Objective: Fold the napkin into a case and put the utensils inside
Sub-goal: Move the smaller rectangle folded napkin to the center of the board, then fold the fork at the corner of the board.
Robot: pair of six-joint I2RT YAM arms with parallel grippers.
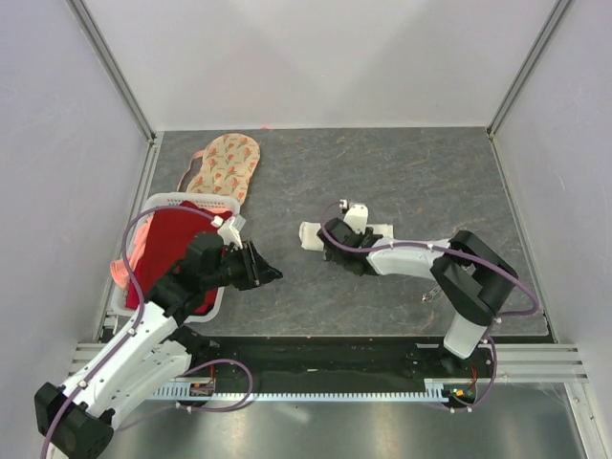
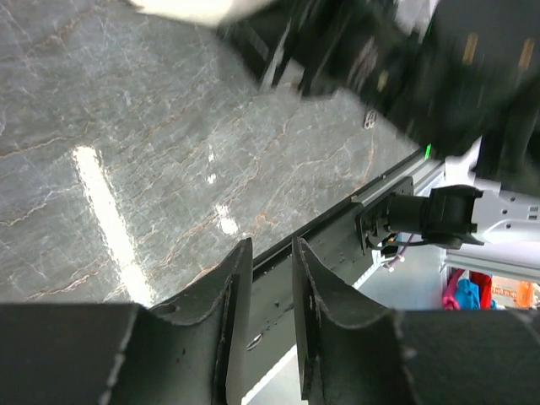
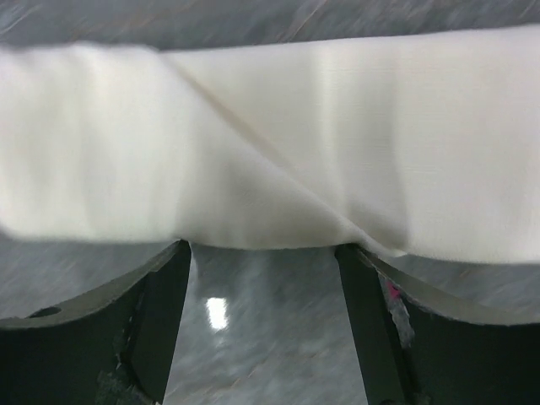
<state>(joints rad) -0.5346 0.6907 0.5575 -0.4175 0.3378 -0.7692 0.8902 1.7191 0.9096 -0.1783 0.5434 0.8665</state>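
The napkin [image 1: 310, 236] lies folded as a narrow cream-white strip in the middle of the table. My right gripper [image 1: 337, 239] is down over its middle. In the right wrist view the gripper [image 3: 261, 250] is open, jaws wide apart, with the cloth [image 3: 278, 135] lying across just beyond the fingertips. My left gripper [image 1: 271, 275] hovers left of the napkin, near the basket. Its jaws [image 2: 270, 246] stand a narrow gap apart with nothing between them. A small slim utensil [image 1: 430, 295] lies by the right arm's elbow. No other utensil shows.
A white basket [image 1: 182, 199] holding a red cloth [image 1: 172, 251] stands at the left edge. A peach floral cloth [image 1: 225, 164] lies behind it. The table's front rail [image 2: 337, 221] is close under the left gripper.
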